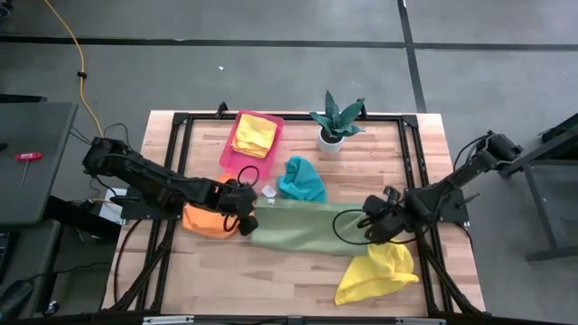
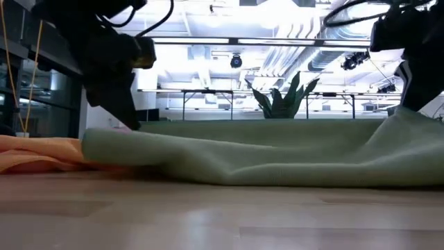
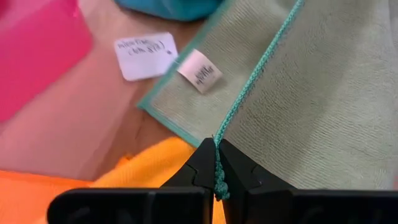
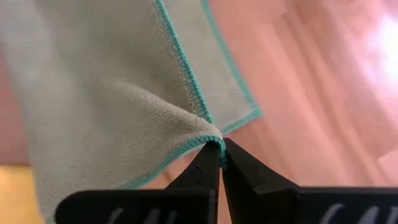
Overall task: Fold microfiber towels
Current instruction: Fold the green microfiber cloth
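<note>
Both grippers pinch the light green towel (image 1: 302, 227), which we see stretched between them across the middle of the surface (image 1: 271, 280). We find the left gripper (image 3: 217, 177) with jaws clamped on its teal-stitched edge beside the orange towel (image 1: 206, 219); the right gripper (image 4: 221, 154) has jaws closed on a corner near a yellow towel (image 1: 377, 273).

Bare surface (image 1: 271, 280) runs along the lower left of the high view. The light green towel (image 1: 302, 230) spans the middle, with the orange towel (image 1: 203, 219) at its left end, the yellow towel (image 1: 375, 275) lower right. Teal towel (image 1: 301, 181), pink tray (image 1: 230, 158) and potted plant (image 1: 334, 122) crowd the upper centre.
</note>
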`<state>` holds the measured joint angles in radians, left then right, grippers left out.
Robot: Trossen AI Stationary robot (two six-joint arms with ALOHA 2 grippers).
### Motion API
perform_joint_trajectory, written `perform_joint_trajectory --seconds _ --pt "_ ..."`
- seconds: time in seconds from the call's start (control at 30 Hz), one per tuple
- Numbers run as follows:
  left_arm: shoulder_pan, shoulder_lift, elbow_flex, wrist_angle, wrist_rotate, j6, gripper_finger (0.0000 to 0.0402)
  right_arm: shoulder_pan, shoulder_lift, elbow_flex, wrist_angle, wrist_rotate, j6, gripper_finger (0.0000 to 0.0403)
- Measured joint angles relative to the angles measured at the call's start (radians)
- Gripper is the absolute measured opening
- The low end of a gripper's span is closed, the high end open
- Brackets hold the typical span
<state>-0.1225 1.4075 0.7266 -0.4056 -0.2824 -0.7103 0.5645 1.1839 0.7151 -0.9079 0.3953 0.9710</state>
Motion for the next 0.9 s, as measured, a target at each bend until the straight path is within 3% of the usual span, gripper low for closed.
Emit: perform_joint_trajectory --seconds 0.5,0.67,0.9 --pt "0.017 0.003 0.001 -0.035 -0.098 0.033 0.0 -0.049 0.028 -0.025 0.033 0.021 -0.063 0.0" --pt "0.022 0.003 0.001 -0.015 -0.197 0.034 0.0 -0.049 0.028 -0.026 0.031 0.023 -0.056 0.0" --pt "0.044 0.003 0.0 0.008 -0.168 0.096 0.0002 -0.049 0.028 -0.026 0.029 0.009 -0.035 0.0"
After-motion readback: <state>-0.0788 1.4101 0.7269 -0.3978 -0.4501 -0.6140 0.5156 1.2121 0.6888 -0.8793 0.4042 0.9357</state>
